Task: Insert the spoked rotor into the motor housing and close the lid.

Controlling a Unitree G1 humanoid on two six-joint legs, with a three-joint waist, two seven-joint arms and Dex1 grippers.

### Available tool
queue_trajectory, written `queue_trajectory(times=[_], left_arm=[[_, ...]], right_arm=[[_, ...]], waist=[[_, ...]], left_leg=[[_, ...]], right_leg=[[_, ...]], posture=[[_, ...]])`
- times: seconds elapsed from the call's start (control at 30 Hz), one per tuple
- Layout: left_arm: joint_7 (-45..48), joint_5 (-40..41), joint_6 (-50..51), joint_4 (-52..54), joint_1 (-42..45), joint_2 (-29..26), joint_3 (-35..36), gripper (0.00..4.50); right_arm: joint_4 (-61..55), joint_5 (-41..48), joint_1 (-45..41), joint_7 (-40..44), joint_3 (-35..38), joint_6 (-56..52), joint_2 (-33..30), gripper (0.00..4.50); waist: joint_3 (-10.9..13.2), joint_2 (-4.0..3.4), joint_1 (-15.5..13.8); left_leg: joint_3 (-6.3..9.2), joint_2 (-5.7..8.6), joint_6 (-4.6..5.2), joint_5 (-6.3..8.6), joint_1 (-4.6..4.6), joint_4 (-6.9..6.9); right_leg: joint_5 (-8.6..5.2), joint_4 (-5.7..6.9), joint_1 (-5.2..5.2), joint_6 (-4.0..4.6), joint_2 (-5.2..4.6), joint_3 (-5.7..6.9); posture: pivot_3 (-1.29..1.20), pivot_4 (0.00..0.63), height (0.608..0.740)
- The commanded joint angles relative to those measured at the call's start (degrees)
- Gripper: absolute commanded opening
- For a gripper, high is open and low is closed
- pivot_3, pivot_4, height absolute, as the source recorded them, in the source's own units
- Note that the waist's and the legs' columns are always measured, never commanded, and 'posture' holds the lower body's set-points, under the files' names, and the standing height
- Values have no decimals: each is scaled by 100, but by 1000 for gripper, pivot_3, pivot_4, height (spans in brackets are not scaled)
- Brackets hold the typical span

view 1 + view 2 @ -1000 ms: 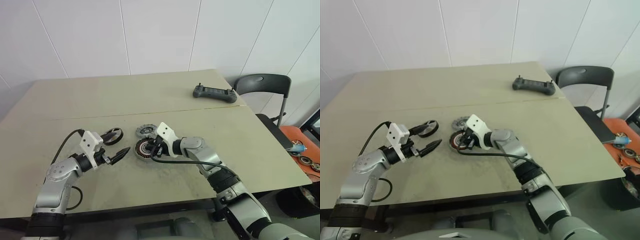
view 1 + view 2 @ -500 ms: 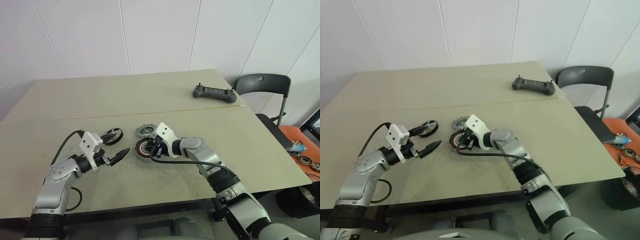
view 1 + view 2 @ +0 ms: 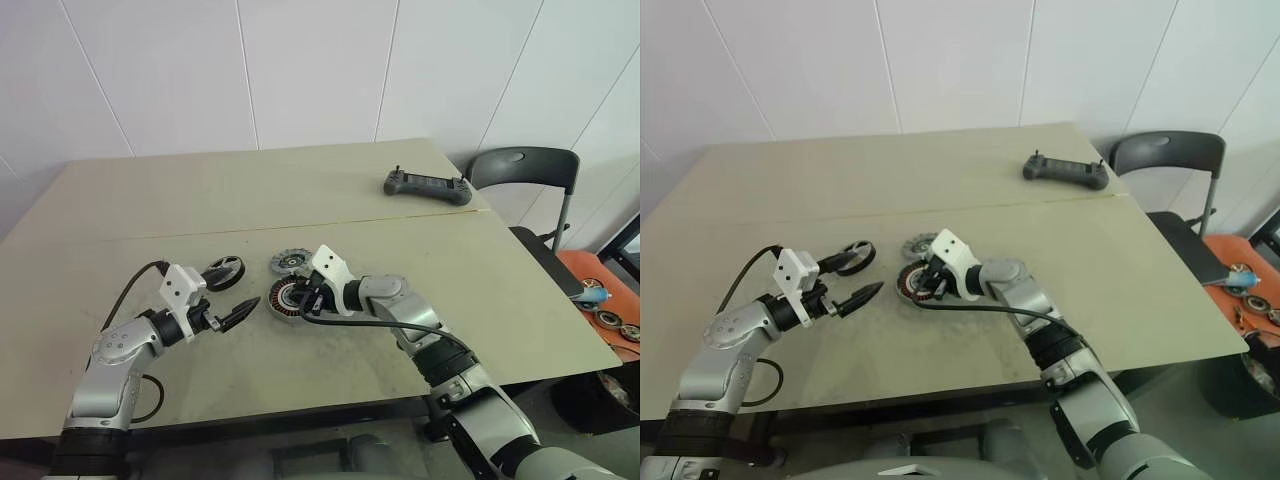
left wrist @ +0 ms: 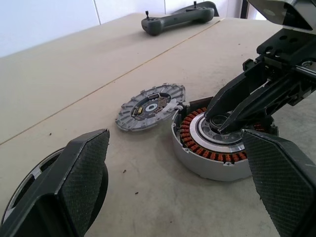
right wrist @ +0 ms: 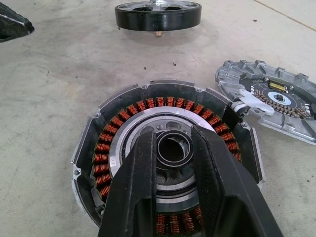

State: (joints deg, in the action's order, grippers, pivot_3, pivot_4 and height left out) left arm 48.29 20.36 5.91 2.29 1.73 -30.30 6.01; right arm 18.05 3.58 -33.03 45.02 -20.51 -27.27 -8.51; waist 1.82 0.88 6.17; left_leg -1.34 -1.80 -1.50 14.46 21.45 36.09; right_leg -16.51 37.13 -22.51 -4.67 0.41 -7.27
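the motor housing [image 5: 165, 163] is seen on the table [image 3: 480, 270], with the lid [image 5: 271, 98] touching its rim and the spoked rotor [image 3: 224, 270] nearby. the right gripper [image 5: 174, 148] is closed on both sides of the housing's centre ring, gripping it; the left gripper [image 3: 232, 304] is spread wide, empty.

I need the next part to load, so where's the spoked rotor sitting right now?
In the left eye view the spoked rotor lies flat on the table, left of the lid and the motor housing, just beyond the left gripper.
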Motion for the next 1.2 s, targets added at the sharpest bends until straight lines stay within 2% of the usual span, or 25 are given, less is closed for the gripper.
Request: queue_trajectory(times=[0.03,0.1,0.37,0.47,0.67,1.0,1.1,1.2], left_arm=[[-12,-22,-81,55,33,-42,57,4500],[-11,-27,-83,50,34,-38,55,4500],[7,-51,-89,25,38,-31,40,4500],[18,-70,-102,5,41,-27,14,4500],[16,-84,-127,-2,35,-20,-4,4500],[12,-91,-144,-3,34,-20,-15,4500],[8,-94,-141,8,28,-14,-12,4500],[-41,-33,-139,10,29,40,46,4500]], right_arm=[[-148,116,-21,-24,85,-18,137,2016],[-95,181,-25,-65,190,19,213,2674],[12,305,-78,-243,428,13,333,2674],[112,269,-118,-365,499,77,353,2091],[130,124,-10,-240,284,117,236,29],[256,-415,-15,-307,-85,633,-3,29],[304,-405,-9,-284,-34,677,10,29],[227,-64,-30,-459,369,782,259,29]], waist=[[0,0,-1],[0,0,-3],[0,0,-7],[0,0,-4],[0,0,-2],[0,0,7],[-1,1,3],[0,1,5]], left_leg=[[0,0,0,0,0,0],[0,0,0,0,1,0],[0,0,0,0,1,1],[0,0,0,0,1,1],[0,0,0,0,2,0],[0,0,0,0,-2,2],[0,0,0,0,-2,2],[1,0,0,0,-2,3]], right_leg=[[0,0,0,0,0,0],[0,0,0,0,0,0],[0,0,1,0,-1,0],[0,0,0,0,-1,0],[0,-1,-1,1,-1,0],[0,0,3,0,-1,0],[0,0,4,0,-1,0],[0,0,5,0,-1,0]], posture=[[0,0,740],[0,0,740],[0,0,740],[0,0,740],[0,0,740],[0,0,740],[0,0,740],[0,0,740]])
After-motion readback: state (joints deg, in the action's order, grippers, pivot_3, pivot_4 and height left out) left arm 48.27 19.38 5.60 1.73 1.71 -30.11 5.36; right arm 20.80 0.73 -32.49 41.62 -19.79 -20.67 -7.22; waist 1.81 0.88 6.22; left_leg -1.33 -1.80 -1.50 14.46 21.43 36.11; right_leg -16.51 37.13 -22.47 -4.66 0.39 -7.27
